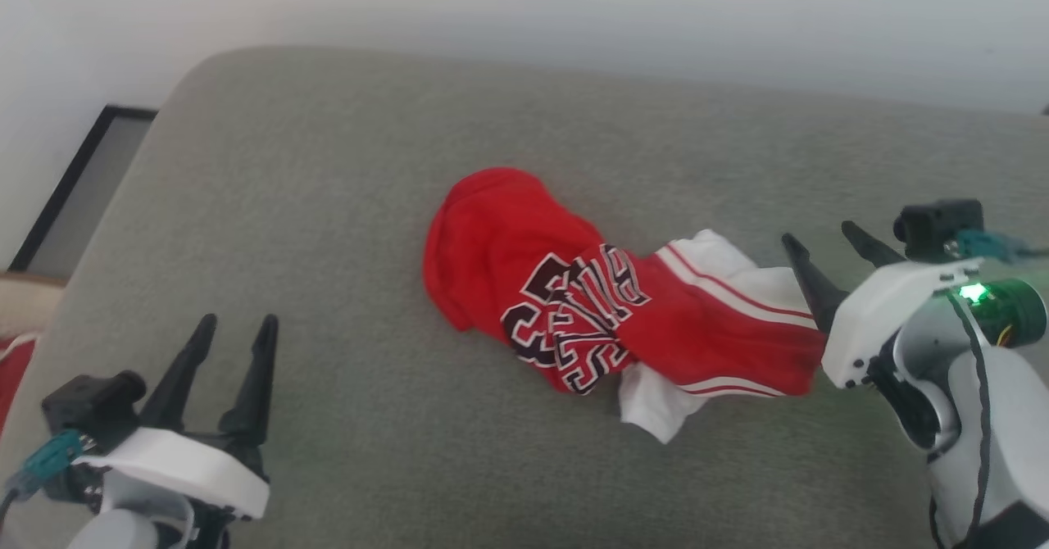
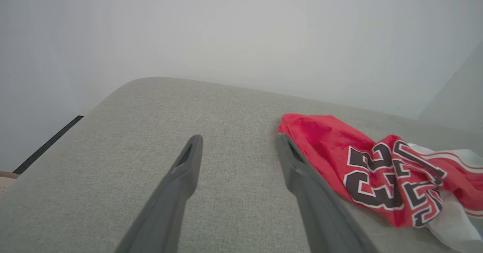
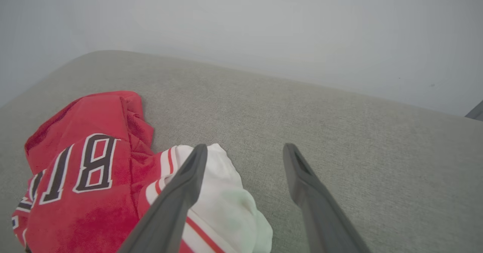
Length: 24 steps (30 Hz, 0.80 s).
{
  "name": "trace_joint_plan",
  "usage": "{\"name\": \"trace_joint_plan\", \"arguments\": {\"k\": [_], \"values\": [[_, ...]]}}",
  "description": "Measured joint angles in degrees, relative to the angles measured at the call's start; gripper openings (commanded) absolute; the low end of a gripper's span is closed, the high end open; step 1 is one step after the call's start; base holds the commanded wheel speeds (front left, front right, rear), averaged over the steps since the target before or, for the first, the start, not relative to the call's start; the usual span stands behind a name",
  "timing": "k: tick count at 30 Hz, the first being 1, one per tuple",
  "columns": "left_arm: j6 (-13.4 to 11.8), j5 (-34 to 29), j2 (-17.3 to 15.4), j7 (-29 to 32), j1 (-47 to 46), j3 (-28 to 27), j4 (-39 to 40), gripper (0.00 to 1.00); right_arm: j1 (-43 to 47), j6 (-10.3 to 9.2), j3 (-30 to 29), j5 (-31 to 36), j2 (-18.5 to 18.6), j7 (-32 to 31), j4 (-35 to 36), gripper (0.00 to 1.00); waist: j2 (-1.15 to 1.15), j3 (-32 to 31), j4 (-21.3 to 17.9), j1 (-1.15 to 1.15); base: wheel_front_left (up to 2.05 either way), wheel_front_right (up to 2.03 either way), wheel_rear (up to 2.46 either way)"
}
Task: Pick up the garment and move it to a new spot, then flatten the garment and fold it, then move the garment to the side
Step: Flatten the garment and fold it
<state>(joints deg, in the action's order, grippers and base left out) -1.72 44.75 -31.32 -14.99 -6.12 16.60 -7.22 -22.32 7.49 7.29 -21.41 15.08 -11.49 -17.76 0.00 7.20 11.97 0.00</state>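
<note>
Far left of the head view: a dark-framed panel (image 1: 75,179) stands against the pale wall (image 1: 574,8) at the upper left, and a scrap of red (image 1: 11,373) shows at the left edge. What these are cannot be determined.

Lower left of the head view: the left end effector (image 1: 238,321) sits above the grey fabric-covered surface (image 1: 328,205). Its fingers are parted and hold nothing. It is well apart from the garment (image 1: 623,311). In the left wrist view the same end effector (image 2: 238,138) stands wide, with bare grey fabric between its fingers and the garment (image 2: 320,139) at right.

Centre of the head view: the garment lies crumpled on the grey surface. A rounded red bulk forms its left end. Dark lettering outlined in white is bunched and creased at the middle. White sleeve fabric with red stripes trails to the right, and a white fold pokes out along the lower edge.

Right of the head view: the right end effector (image 1: 818,232) is just beside the white sleeve end, fingers spread, nothing gripped. A green light (image 1: 973,292) glows on its wrist. In the right wrist view this end effector (image 3: 245,146) is wide. One finger overlaps the white sleeve of the garment (image 3: 94,192), though contact cannot be confirmed. The other finger stands over bare grey fabric.
</note>
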Motion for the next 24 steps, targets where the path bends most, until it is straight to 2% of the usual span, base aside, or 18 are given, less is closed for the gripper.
{"name": "trace_joint_plan", "arguments": {"k": [11, 17, 18, 19, 20, 24], "values": [[2.9, -1.5, 4.1, 0.0, -4.4, 2.7, -4.4, 1.0, -8.2, 0.0, 8.0, -4.7, 5.2, -21.1, -10.0, 1.0, 0.0, 4.6, 5.8, 0.0, 0.0, 0.0, 0.0], [4.2, -2.3, 6.2, 0.0, -5.9, 2.5, -6.5, 1.0, -11.6, 0.05, 9.3, -5.3, 6.5, -27.9, -13.0, 1.0, 0.0, 6.4, 7.5, 0.0, 0.0, 0.0, 0.0], [4.5, -2.6, 6.5, 0.0, -6.0, 2.5, -6.9, 1.0, -12.1, 0.05, 9.7, -5.4, 6.6, -28.6, -13.2, 0.89, 0.0, 6.6, 7.7, 0.0, 0.0, 0.0, 0.0], [4.6, -2.6, 6.9, 0.0, -6.0, 2.4, -7.2, 1.0, -12.4, 0.04, 10.0, -5.5, 6.8, -28.9, -13.3, 0.09, 0.0, 6.7, 7.8, 0.0, 0.0, 0.0, 0.0], [4.9, -2.7, 7.2, 0.0, -6.1, 2.2, -7.5, 1.0, -12.7, 0.04, 10.4, -5.9, 6.9, -29.0, -13.3, 0.0, 0.0, 6.8, 7.9, 0.0, 0.0, 0.0, 0.0], [5.6, -3.2, 8.0, 0.0, -6.3, 1.4, -8.6, 1.0, -13.3, 0.07, 11.0, -7.5, 7.0, -28.6, -13.1, 0.0, 0.0, 6.5, 7.7, 0.0, 0.0, 0.0, 0.0]]}}
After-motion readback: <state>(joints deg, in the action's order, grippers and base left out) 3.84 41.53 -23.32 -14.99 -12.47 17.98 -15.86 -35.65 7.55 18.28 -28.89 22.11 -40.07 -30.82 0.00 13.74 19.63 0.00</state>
